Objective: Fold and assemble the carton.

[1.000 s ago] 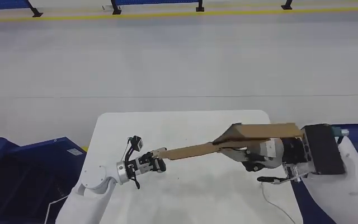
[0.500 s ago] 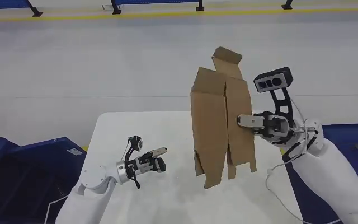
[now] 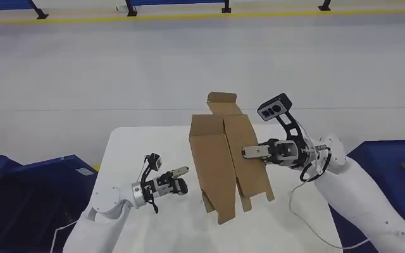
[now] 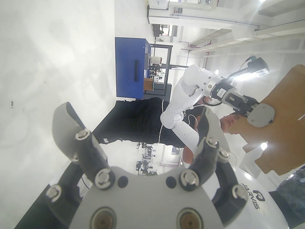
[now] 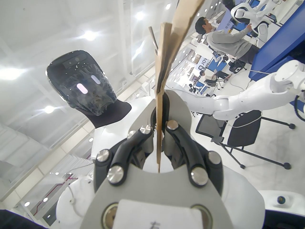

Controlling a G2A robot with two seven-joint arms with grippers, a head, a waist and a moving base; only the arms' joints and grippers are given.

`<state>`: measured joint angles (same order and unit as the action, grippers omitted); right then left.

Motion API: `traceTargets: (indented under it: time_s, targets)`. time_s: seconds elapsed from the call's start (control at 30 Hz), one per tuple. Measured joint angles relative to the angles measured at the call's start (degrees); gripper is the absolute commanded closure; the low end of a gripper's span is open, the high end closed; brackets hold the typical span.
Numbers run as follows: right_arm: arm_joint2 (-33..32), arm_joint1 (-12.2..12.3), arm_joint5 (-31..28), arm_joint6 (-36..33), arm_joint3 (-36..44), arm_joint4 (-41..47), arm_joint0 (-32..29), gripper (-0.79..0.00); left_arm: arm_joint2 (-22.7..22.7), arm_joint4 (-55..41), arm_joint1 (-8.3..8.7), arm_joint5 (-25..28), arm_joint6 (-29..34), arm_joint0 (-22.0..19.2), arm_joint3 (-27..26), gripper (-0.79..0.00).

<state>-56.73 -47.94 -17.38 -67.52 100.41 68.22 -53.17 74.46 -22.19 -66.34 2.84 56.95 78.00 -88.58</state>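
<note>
with our right gripper [image 3: 248, 152] pinched on the flat carton [image 3: 218, 166], we should bring the empty, spread left gripper [image 3: 181, 172] to its free edge.

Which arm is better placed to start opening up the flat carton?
Left. The left gripper is open and empty, low over the table beside the carton. The right gripper is shut on the carton's edge, holding it broad face up, so it is occupied.
</note>
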Motion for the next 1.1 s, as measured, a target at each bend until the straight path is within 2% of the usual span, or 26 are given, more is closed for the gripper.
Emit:
traceTargets:
  time_s: [0.13, 0.23, 0.37, 0.53, 0.73, 0.93, 1.1]
  targets:
    - [-0.03, -0.01, -0.01, 0.1, 0.0, -0.15, -0.04, 0.0, 0.0, 0.0, 0.0, 0.0, 0.0, 0.0, 0.0, -0.785]
    - [-1.21, -0.05, 0.22, 4.73, -1.21, -3.12, -0.51, 0.0, 0.0, 0.0, 0.0, 0.0, 0.0, 0.0, 0.0, -0.785]
    - [-3.41, 0.2, 6.36, 9.66, -5.07, -5.59, -0.79, 0.0, 0.0, 0.0, 0.0, 0.0, 0.0, 0.0, 0.0, -0.785]
    - [-5.53, 0.68, 10.18, 8.63, -10.97, -9.75, -3.02, 0.0, 0.0, -0.03, 0.0, -0.01, -0.08, 0.02, -0.02, -0.785]
    - [-3.9, 0.35, 13.28, 6.33, -16.99, -13.78, -5.21, 0.0, 1.4, -2.34, -0.02, -0.16, -4.81, -0.1, -1.23, -0.785]
    - [-0.79, -0.79, 12.76, 5.97, -18.75, -17.69, -5.28, 0.0, 1.75, -2.59, 0.27, -3.77, -4.68, -0.61, -6.8, -0.785]
    - [1.02, -1.7, 11.88, 6.3, -18.85, -20.64, -4.69, 0.0, 1.31, -0.21, 0.58, -6.5, -5.82, 0.99, -13.38, -0.773]
